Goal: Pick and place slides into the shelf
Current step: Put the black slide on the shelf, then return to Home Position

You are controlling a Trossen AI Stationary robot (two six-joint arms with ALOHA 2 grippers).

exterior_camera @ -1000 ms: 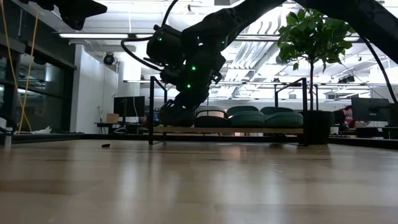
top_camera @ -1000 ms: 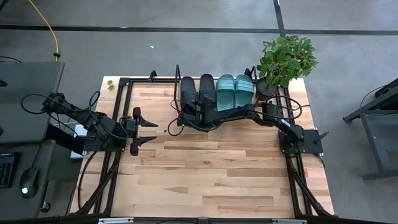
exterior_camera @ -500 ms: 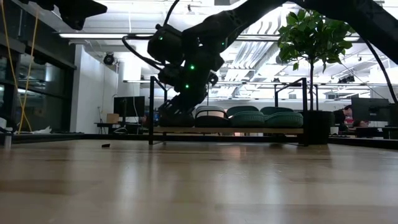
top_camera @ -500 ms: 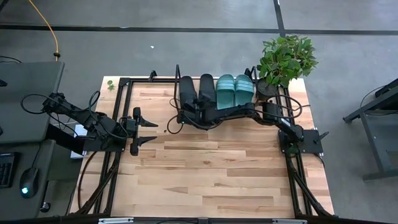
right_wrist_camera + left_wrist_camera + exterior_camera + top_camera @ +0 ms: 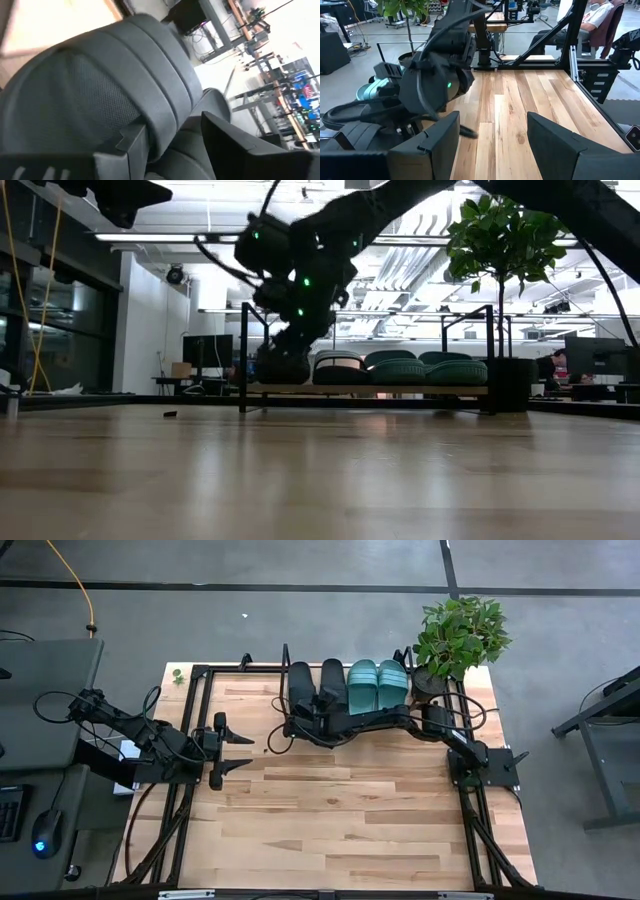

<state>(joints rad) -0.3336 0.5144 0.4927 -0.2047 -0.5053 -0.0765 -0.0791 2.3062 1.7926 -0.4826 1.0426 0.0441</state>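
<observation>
Four slides stand side by side on the shelf (image 5: 345, 710) at the table's far edge: two black (image 5: 302, 682) (image 5: 332, 680) on the left and two teal (image 5: 362, 685) (image 5: 392, 680) on the right. Their soles rest on the light board (image 5: 400, 389). My right gripper (image 5: 170, 145) reaches in from the right over the leftmost black slide (image 5: 100, 90). It is open, with the slide's ribbed strap between its fingers. My left gripper (image 5: 240, 752) waits open near the table's left edge, holding nothing. My right gripper stands open astride the leftmost black slide's strap (image 5: 150, 115), slanting down from the near side. One finger (image 5: 125, 147) lies close against the strap's edge. I cannot tell whether it touches. The slide sits on the shelf board.
A potted plant (image 5: 458, 635) stands at the far right corner, just beside the shelf's right end. A black tube frame (image 5: 195, 720) runs around the tabletop. The wide wooden top (image 5: 340, 820) in front of the shelf is bare.
My right arm's wrist has turned a little over the leftmost black slide. All the slides have stayed where they were on the shelf.
</observation>
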